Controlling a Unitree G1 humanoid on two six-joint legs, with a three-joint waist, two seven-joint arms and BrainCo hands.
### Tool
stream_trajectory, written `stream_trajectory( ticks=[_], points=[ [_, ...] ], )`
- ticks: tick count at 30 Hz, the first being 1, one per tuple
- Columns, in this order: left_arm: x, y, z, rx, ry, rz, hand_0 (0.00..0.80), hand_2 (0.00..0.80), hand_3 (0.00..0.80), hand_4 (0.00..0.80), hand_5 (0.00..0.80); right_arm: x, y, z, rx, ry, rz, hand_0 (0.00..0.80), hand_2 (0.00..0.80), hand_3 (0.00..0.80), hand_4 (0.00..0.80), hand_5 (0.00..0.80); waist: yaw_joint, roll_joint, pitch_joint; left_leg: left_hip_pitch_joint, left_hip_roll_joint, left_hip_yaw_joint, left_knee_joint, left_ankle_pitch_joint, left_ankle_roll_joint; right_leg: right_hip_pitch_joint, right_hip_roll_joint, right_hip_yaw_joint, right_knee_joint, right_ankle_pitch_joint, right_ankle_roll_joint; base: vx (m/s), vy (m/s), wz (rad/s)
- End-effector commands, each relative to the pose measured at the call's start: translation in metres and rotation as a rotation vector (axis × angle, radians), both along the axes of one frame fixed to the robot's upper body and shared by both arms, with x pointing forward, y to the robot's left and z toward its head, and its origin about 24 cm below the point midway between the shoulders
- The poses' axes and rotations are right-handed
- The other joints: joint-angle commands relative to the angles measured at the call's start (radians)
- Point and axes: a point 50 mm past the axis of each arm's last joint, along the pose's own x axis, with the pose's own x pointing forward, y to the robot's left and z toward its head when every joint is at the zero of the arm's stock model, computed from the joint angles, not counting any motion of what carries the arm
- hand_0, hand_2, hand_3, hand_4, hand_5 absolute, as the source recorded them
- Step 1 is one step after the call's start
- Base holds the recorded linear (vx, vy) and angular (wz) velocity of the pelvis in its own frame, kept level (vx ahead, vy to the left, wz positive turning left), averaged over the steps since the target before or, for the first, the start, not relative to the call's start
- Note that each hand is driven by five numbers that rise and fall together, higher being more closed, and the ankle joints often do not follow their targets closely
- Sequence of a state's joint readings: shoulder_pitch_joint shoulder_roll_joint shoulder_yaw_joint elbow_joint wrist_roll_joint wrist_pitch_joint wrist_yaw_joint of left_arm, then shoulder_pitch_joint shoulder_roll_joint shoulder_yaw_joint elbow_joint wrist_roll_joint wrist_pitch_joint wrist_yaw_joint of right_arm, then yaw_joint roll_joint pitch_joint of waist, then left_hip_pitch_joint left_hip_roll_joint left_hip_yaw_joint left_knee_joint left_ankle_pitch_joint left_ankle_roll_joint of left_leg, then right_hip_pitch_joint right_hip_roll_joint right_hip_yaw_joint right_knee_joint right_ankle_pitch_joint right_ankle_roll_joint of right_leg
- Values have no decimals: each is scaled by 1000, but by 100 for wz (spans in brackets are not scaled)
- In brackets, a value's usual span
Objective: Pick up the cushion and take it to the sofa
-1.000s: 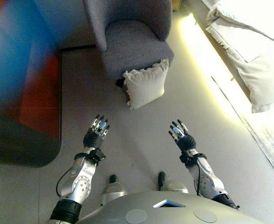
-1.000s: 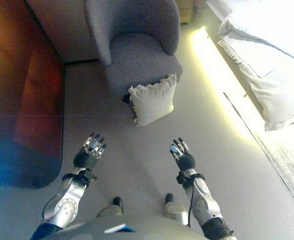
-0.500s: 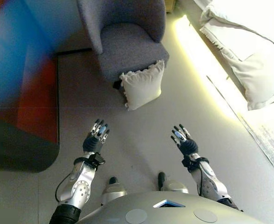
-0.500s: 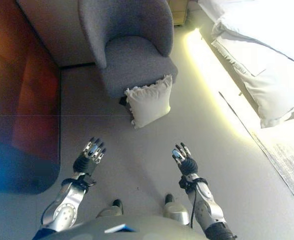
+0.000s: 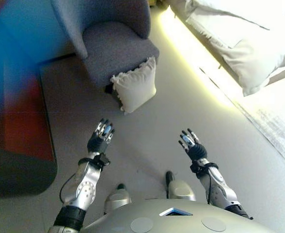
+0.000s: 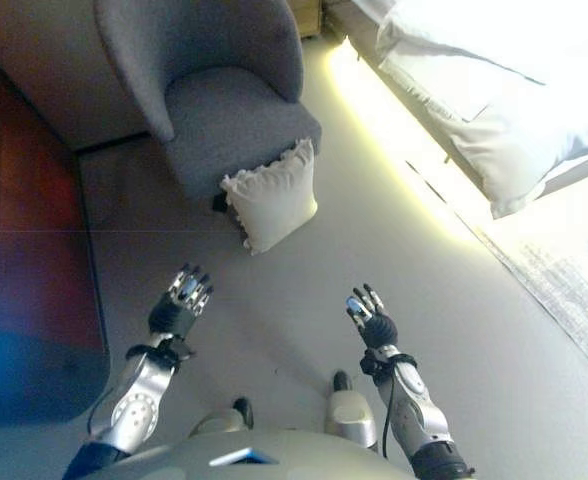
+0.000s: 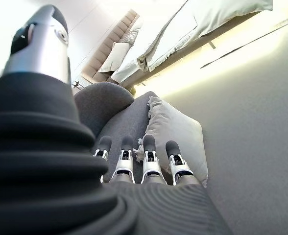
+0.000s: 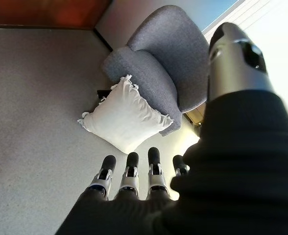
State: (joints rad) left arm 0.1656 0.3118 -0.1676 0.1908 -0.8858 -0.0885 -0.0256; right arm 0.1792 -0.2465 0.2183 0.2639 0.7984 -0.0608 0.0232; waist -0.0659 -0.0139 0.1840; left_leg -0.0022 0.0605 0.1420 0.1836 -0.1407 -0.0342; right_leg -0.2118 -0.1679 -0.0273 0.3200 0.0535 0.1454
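A white frilled cushion stands on the floor, leaning against the front of a grey armchair. It also shows in the wrist views as the cushion and the cushion. My left hand is raised over the floor, short of the cushion, with straight fingers and nothing in it. My right hand is held up level with it to the right, also open and empty. Both hands are well apart from the cushion.
A bed with white bedding runs along the right, with a lit strip under its edge. A dark red-brown cabinet stands at the left. Grey carpet lies between my hands and the cushion.
The whole picture has shifted left and up, so the camera moved. Both hands stay raised and open, with little change relative to my body.
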Motion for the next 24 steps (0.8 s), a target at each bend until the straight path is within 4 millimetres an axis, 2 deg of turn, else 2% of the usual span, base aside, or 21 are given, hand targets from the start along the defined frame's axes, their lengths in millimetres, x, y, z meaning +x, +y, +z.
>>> stream_trajectory(
  ticks=[1, 3, 4, 6, 8, 9, 12, 14, 16, 17, 18, 20, 21, 22, 23, 24],
  points=[
    [-5, 20, 19, 33, -79, 18, 0, 0, 0, 0, 0, -7, 0, 6, 39, -53, -28, 0, 0, 0, 0, 0, -16, -11, -21, 3, -47, 33, -32, 3, 77, -51, -52, -44, 201, 94, 4, 222, 71, -44],
    [-5, 19, 20, 36, -74, 13, 0, 0, 0, 0, 0, -11, -3, 3, 41, -40, -39, 0, 0, 0, 0, 0, -27, -24, -20, 29, -72, 23, -47, -8, 66, -47, -62, -43, 66, 118, 13, 298, -51, -17],
    [-4, 17, 21, 38, -73, 7, 0, 0, 0, 0, 0, -11, -4, 4, 42, -38, -46, 0, 0, 0, 0, 0, -37, -35, -18, 40, -87, 8, -52, -18, 61, -47, -67, -22, -32, 137, 21, 351, -126, -4],
    [0, 12, 23, 39, -82, -19, 0, 0, 0, 0, 0, -9, -5, 4, 39, -42, -62, 0, 0, 0, 0, 0, -59, -48, -10, 57, -107, -35, -48, -49, 57, -48, -75, 48, -220, 188, 40, 388, -139, 7],
    [-2, 11, 23, 35, -89, -42, 0, 0, 0, 0, 0, -8, -9, 5, 36, -41, -78, 0, 0, 0, 0, 0, -76, -55, -5, 71, -118, -68, -34, -78, 59, -55, -73, 113, -352, 241, 59, 452, -110, 39],
    [-4, 11, 22, 31, -89, -48, 0, 0, 0, 0, 0, -9, -11, 5, 35, -37, -82, 0, 0, 0, 0, 0, -79, -57, -2, 81, -118, -77, -23, -93, 61, -55, -68, 119, -374, 255, 65, 525, -113, 61],
    [-13, 11, 19, 27, -86, -58, 0, 0, 0, 0, 0, -14, -18, 3, 36, -31, -95, 0, 0, 0, 0, 0, -79, -76, 7, 125, -104, -103, 16, -148, 63, -92, -59, 90, -367, 267, 73, 536, -153, 45],
    [-15, 12, 15, 28, -81, -45, 0, 0, 0, 0, 0, -13, -20, 1, 34, -27, -95, 0, 0, 0, 0, 0, -82, -86, 2, 131, -90, -102, 37, -167, 70, -88, -58, 84, -335, 235, 72, 463, -160, 25],
    [-18, 11, 10, 15, -64, -22, 0, 0, 0, 0, 0, -15, -20, 1, 28, -19, -91, 0, 0, 0, 0, 0, -93, -85, -20, 162, -63, -97, 44, -170, 55, -87, -45, 90, -295, 217, 65, 558, -162, 8],
    [-24, 12, 7, 13, -49, -7, 0, 0, 0, 0, 0, -17, -20, 0, 20, -5, -86, 0, 0, 0, 0, 0, -100, -79, -40, 192, -34, -89, 38, -156, 40, -93, -27, 94, -246, 196, 58, 616, -179, 23],
    [-28, 13, 5, 6, -30, 10, 0, 0, 0, 0, 0, -19, -20, 1, 13, 6, -78, 0, 0, 0, 0, 0, -106, -69, -62, 222, 2, -88, 41, -100, 19, -98, -3, 97, -208, 173, 46, 570, -178, 24],
    [-29, 16, 9, -8, -32, 28, 0, 0, 0, 0, 0, -20, -20, 8, 16, -5, -38, 0, 0, 0, 0, 0, -116, -48, -100, 233, 66, -99, 97, 77, -35, -82, 53, 104, -184, 126, 8, 484, -200, 19],
    [-27, 16, 13, -2, -48, 31, 0, 0, 0, 0, 0, -22, -21, 9, 10, -12, -17, 0, 0, 0, 0, 0, -118, -49, -114, 211, 89, -98, 175, 144, -47, -59, 75, 109, -185, 102, -19, 467, -236, 22],
    [-24, 16, 15, -9, -69, 33, 0, 0, 0, 0, 0, -22, -22, 8, -6, -14, -3, 0, 0, 0, 0, 0, -117, -57, -123, 180, 96, -94, 277, 183, -48, -35, 86, 111, -186, 83, -44, 440, -229, 25],
    [-19, 15, 18, -22, -80, 36, 0, 0, 0, 0, 0, -21, -24, 6, -22, -12, 1, 0, 0, 0, 0, 0, -113, -60, -123, 120, 90, -94, 380, 182, -40, -4, 98, 114, -189, 70, -67, 422, -217, 16],
    [-14, 12, 21, -33, -88, 38, 0, 0, 0, 0, 0, -19, -25, 5, -36, -11, 0, 0, 0, 0, 0, 0, -110, -74, -126, 63, 81, -73, 458, 182, -32, 25, 98, 118, -192, 56, -88, 358, -178, -3]
  ],
)
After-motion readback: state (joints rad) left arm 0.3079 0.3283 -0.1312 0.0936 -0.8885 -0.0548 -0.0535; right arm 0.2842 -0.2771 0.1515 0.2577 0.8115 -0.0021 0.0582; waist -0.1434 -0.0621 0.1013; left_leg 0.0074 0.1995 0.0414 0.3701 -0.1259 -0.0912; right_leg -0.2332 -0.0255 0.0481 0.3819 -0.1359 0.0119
